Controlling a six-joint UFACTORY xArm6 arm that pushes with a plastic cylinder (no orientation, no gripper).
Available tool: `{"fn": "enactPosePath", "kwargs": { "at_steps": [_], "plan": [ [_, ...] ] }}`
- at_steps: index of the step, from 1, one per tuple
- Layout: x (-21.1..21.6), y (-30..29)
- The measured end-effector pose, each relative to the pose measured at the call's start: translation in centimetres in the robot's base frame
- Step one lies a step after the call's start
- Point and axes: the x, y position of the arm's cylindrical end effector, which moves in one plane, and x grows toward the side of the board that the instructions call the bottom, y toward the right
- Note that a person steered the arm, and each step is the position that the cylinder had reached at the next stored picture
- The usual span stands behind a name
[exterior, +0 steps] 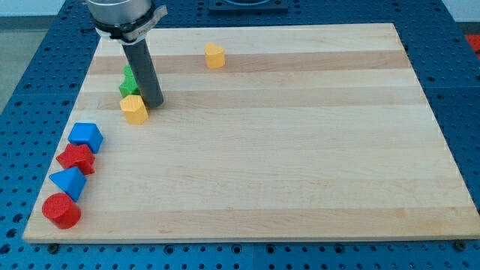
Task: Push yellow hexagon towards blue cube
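Note:
The yellow hexagon [134, 109] lies on the wooden board [300, 150] at the view's upper left. My tip [154, 103] stands just to its right, touching or nearly touching it. The blue cube [87, 137] lies below and left of the hexagon, near the board's left edge, about a block's width away from it. Two green blocks [129, 82] sit just above the hexagon, partly hidden behind the rod.
A red block [76, 158], a blue wedge-like block [69, 182] and a red cylinder [61, 211] line the left edge below the blue cube. A second yellow block [214, 55] lies near the top edge. The board's left edge is close.

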Motion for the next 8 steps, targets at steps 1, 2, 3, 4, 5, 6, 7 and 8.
{"fn": "enactPosePath", "kwargs": {
  "at_steps": [1,2,3,4,5,6,7,8],
  "plan": [
    [0.7,-0.4],
    [1.5,-1.2],
    [2.2,-1.4],
    [2.6,-1.1],
    [3.6,-0.2],
    [4.7,0.5],
    [5.1,-0.2],
    [5.1,-0.9]
  ]
}}
